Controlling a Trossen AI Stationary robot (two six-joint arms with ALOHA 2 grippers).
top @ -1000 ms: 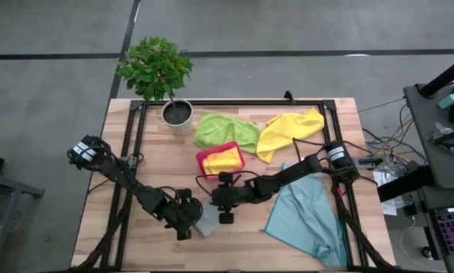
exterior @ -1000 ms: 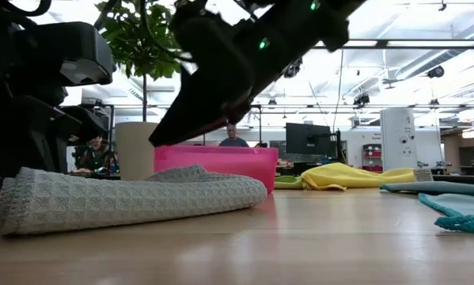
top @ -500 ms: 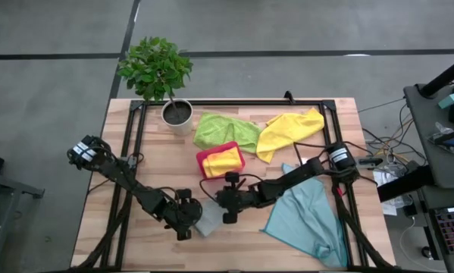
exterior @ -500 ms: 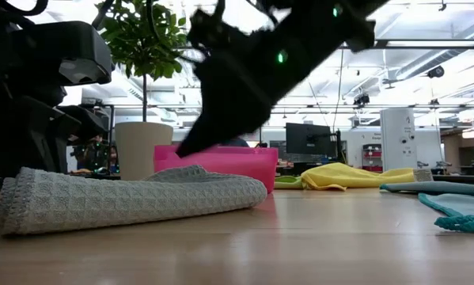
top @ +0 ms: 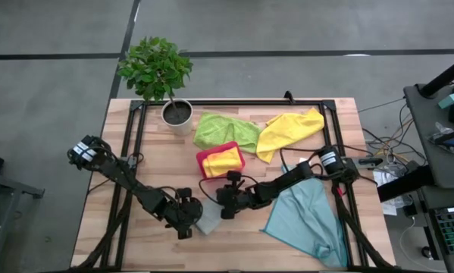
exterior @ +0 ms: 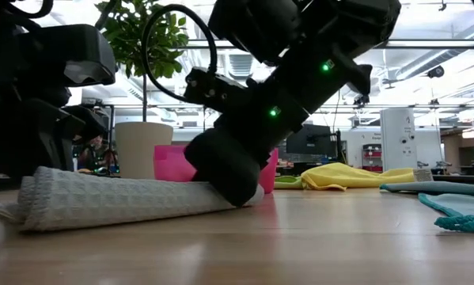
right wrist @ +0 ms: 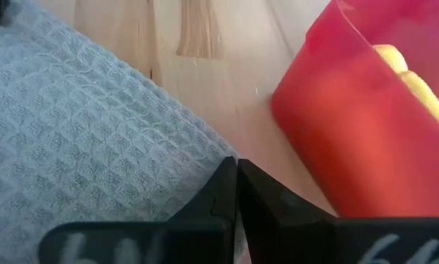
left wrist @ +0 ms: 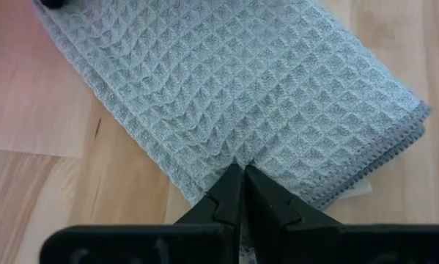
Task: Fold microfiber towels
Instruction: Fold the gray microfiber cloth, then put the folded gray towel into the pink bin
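A pale grey microfiber towel [top: 209, 221], folded into a thick band, lies on the wood table near its front edge. My left gripper [left wrist: 241, 170] is shut on the towel's left side. My right gripper [exterior: 233, 190] is shut and has come down on the towel's right end. Behind it, a pink tray [top: 221, 160] holds a folded yellow towel. A lime green towel [top: 225, 130] and a second yellow towel [top: 289, 130] lie crumpled at the back. A teal-blue towel [top: 306, 220] lies spread at the right. My left gripper pinches the grey towel's long edge [left wrist: 237, 155] between its two fingertips, slanting down from the table's left. The weave puckers toward the tips. The towel lies on the table. My right gripper presses its shut fingertips on the towel's edge near a corner [right wrist: 220, 155], on the tray's side. It slants down from the right, and that end [exterior: 209, 194] lies flattened under it.
A potted plant [top: 173, 106] stands at the back left. A black frame [top: 234, 102] runs along the table's back and sides. Bare wood shows at the front between the grey and teal-blue towels. People and desks show in the room beyond.
My right gripper has sunk toward the grey towel's right end, tipped more level and shut. It now rests on that end, and the bulge there has been pressed flat. My left gripper has kept its hold.
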